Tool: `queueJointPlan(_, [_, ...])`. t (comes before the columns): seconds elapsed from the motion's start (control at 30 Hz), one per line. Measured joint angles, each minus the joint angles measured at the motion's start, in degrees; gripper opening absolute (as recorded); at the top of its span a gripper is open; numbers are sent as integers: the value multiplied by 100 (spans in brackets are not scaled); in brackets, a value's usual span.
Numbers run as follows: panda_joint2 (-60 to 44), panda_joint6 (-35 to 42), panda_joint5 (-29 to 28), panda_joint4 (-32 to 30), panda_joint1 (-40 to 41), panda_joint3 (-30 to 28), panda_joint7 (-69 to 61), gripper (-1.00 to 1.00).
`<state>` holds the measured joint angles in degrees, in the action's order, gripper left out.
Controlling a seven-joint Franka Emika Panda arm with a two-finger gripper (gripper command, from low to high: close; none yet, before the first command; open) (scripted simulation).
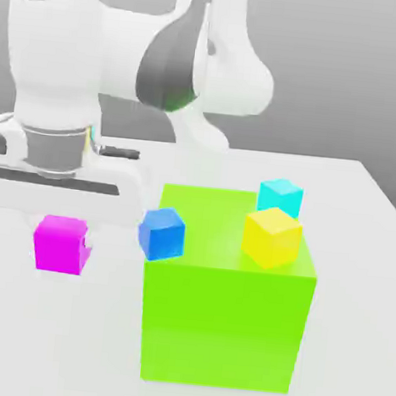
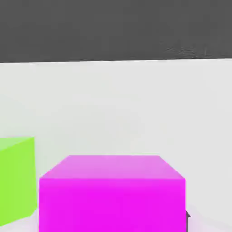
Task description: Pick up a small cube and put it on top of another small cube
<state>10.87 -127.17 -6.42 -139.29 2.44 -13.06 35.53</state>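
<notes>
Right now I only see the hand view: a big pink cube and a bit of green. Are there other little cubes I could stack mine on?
Observer: Yes. In the exterior view a blue cube sits to the right of your pink cube, at the left edge of the big green cube.
Operator: Any more?
Observer: A yellow cube shows farther to that view's right, against the green cube's top face.
Operator: Is that all?
Observer: One more: a cyan cube peeks out just behind the yellow one.
</notes>
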Motion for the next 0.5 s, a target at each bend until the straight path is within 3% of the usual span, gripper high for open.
queueJointPlan(0.23, [1178, 1224, 277, 116, -363, 672, 800, -100])
queueJointPlan(0.37, [1076, 566, 392, -381, -347, 654, 807, -100])
queueJointPlan(0.4, [999, 349, 399, -519, -340, 651, 800, 100])
queueJointPlan(0.5, [999, 349, 400, -519, -340, 651, 800, 100])
